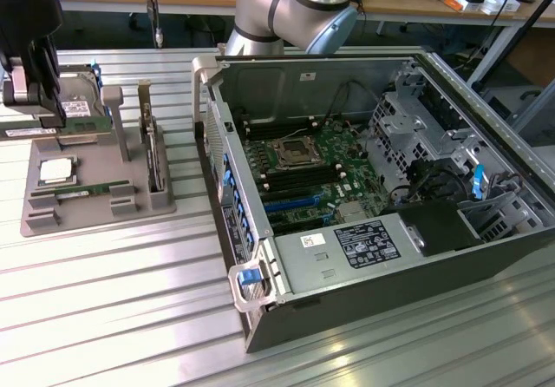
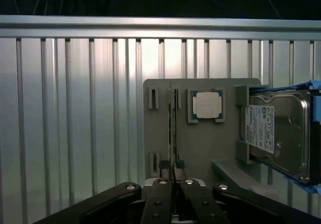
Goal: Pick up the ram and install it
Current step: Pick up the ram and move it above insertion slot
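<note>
The ram [image 1: 82, 192] is a thin green stick lying in a slot of the grey holder [image 1: 95, 218] at the exterior view's left. In the wrist view the ram [image 2: 172, 123] shows edge-on as a narrow line across the holder [image 2: 200, 151]. My gripper [image 1: 45, 109] hangs above the holder's far side, near the hard drive. In the wrist view, the gripper [image 2: 173, 168] is shut with its black fingertips close together, in line with the near end of the ram. It holds a second ram stick.
The holder also carries a square silver processor chip [image 2: 206, 105], a hard drive [image 2: 278, 131] in a blue frame and an upright green card [image 1: 152, 157]. The open computer case [image 1: 260, 318] with its motherboard [image 1: 308, 174] stands at the exterior view's right on the ribbed metal table [image 1: 113, 318].
</note>
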Motion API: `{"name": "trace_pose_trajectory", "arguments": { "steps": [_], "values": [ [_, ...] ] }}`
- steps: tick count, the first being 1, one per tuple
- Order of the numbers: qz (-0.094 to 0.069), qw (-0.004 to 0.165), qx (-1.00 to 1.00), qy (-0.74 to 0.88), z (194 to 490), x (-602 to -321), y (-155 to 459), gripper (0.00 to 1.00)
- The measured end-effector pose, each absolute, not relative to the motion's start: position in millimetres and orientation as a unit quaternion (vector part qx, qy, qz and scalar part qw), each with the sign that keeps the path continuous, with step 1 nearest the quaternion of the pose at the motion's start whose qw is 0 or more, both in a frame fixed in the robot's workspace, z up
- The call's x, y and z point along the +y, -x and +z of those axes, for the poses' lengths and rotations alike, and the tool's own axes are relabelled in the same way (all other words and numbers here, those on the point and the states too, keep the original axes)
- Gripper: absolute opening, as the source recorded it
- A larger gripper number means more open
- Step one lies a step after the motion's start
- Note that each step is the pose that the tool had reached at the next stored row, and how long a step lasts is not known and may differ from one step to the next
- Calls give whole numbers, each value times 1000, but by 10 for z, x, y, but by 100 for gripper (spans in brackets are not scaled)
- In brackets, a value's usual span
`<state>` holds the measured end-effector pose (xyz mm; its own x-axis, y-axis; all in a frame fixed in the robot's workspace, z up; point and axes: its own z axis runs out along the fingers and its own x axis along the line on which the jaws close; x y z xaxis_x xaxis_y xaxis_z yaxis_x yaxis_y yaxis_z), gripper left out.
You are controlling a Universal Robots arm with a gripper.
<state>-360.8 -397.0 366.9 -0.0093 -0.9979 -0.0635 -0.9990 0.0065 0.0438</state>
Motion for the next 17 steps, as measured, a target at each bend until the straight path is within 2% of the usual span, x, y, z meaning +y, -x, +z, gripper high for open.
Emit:
{"name": "trace_pose_trajectory", "arguments": {
  "steps": [17],
  "values": [
    [43, 12, 709, 704, 3898, -3970, 3608, 12]
  ]
}}
